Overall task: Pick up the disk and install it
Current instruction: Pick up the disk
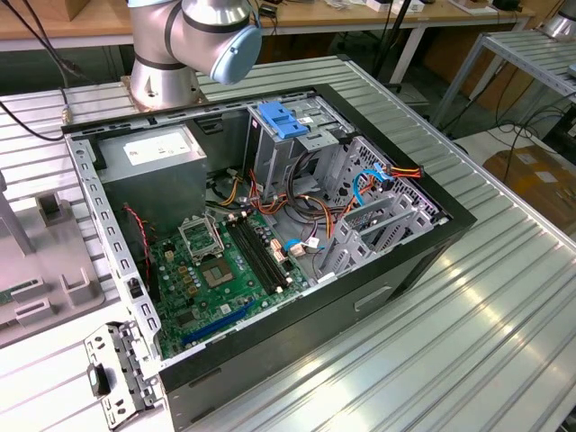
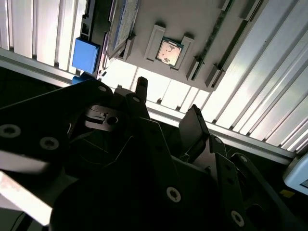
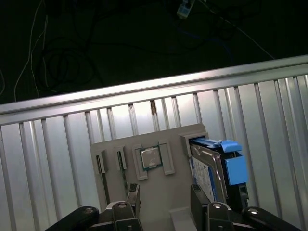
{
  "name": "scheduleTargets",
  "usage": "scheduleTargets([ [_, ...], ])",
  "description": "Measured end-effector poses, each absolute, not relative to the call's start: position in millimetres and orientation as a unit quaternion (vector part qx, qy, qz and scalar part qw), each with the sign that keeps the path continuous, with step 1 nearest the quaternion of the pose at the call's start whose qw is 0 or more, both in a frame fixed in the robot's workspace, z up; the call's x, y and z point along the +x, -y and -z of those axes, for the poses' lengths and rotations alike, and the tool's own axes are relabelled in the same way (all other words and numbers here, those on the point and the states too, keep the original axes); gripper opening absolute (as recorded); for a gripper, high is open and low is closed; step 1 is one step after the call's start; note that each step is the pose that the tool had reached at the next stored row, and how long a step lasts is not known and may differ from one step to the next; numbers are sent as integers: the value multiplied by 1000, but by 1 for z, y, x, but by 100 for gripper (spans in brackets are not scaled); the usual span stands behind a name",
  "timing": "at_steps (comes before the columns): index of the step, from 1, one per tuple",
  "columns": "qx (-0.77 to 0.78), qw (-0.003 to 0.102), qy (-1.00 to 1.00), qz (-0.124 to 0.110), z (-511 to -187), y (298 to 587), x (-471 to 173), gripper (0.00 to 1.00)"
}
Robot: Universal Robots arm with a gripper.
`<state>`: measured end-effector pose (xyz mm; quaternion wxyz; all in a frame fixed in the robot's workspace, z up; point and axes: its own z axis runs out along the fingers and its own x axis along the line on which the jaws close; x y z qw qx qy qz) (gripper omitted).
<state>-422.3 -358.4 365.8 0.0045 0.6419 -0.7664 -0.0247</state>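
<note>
The disk stands on edge in a slot of a grey holder tray, with a white-and-blue label and a blue plastic carrier at its end. In the second wrist view the disk sits at the tray's edge beside its blue carrier. My gripper hovers above the tray, open, with nothing between its dark fingers. It is centred nearer a square chip than the disk, which lies just beside one finger. Seen in the second wrist view, the gripper is likewise apart from the disk.
An open computer case lies on the ribbed aluminium table, showing a green motherboard, a grey power-supply box and a metal drive cage topped by a blue bracket. The arm's base stands behind it.
</note>
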Motion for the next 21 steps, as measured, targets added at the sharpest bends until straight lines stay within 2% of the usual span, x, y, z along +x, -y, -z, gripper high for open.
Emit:
scheduleTargets([
  [21, 668, 5, 744, 25, -363, 343, -422, 54],
])
